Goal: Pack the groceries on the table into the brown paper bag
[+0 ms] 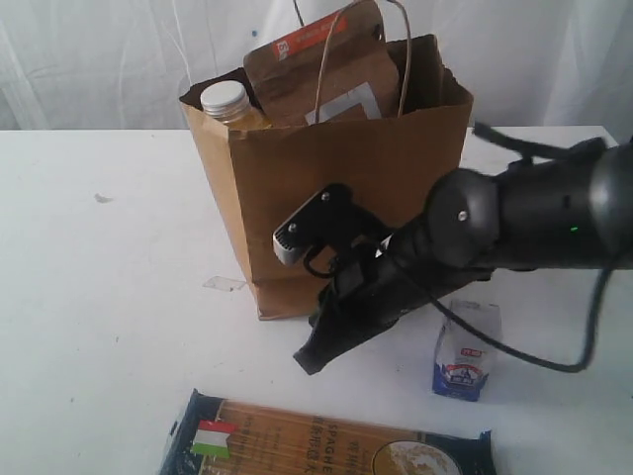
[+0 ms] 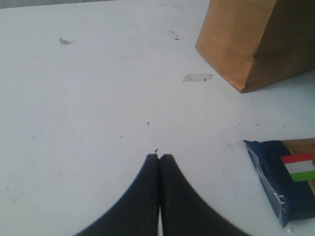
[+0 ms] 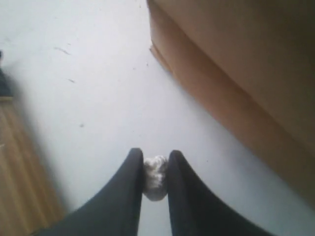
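Observation:
The brown paper bag stands upright mid-table. The brown pouch with orange label and the yellow white-capped bottle poke out of its top. The white-blue carton stands to the bag's front right. The dark-blue spaghetti pack lies flat at the near edge. My right gripper hangs low in front of the bag, nearly shut and still closing. My left gripper is shut and empty over bare table, left of the bag and the spaghetti pack. Both jars are out of view.
A scrap of clear tape lies on the table by the bag's left foot, and a small speck sits further left. The right arm and its cable cross in front of the bag. A white curtain hangs behind.

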Controlling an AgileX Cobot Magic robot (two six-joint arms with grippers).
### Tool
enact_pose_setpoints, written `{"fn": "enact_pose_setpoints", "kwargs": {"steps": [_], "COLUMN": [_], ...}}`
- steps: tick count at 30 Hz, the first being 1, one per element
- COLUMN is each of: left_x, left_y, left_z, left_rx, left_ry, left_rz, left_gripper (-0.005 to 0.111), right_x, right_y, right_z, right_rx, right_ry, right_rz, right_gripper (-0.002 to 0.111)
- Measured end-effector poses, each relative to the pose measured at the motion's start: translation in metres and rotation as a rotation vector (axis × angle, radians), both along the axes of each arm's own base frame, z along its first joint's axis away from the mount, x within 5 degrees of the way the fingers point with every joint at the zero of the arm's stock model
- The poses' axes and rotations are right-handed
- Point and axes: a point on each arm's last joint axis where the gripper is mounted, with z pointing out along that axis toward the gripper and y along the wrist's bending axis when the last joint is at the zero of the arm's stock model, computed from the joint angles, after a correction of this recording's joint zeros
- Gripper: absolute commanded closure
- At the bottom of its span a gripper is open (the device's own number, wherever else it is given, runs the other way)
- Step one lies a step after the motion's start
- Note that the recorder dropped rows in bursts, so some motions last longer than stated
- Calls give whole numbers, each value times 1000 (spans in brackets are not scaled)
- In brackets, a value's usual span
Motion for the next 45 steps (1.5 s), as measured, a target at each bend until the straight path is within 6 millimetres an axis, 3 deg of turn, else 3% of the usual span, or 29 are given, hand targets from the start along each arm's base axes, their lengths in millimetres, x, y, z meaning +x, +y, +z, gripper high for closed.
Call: {"fn": "enact_pose_setpoints", "kwargs": {"steps": [6,9,13,18,23,27,29,33,37,39,45], "left_x": [0,0,0,0,0,0,0,0,0,0,0], "left_y": [0,0,0,0,0,0,0,0,0,0,0], "left_z": [0,0,0,0,0,0,0,0,0,0,0], "left_rx": [0,0,0,0,0,0,0,0,-1,-1,-1], "left_ry": [0,0,0,0,0,0,0,0,-2,-2,-2], "left_rz": [0,0,0,0,0,0,0,0,0,0,0], "left_gripper": [107,107,107,107,107,107,107,107,107,107,107], "right_x": [-40,-55,-53,-39,-11,26,39,51,50,40,-24], "right_y": [-30,-67,-91,-98,-93,-83,-77,-70,-72,-79,-114], "right_z": [86,142,178,212,221,205,195,190,193,203,240], "right_rx": [68,68,70,92,78,22,3,22,-1,-5,48], "right_ry": [-103,-307,-418,-464,-459,-402,-381,-400,-423,-426,-473], "right_rz": [34,-110,-266,-366,-412,-439,-437,-426,-423,-433,-468], "right_gripper": [102,102,102,102,102,101,93,62,61,61,61]}}
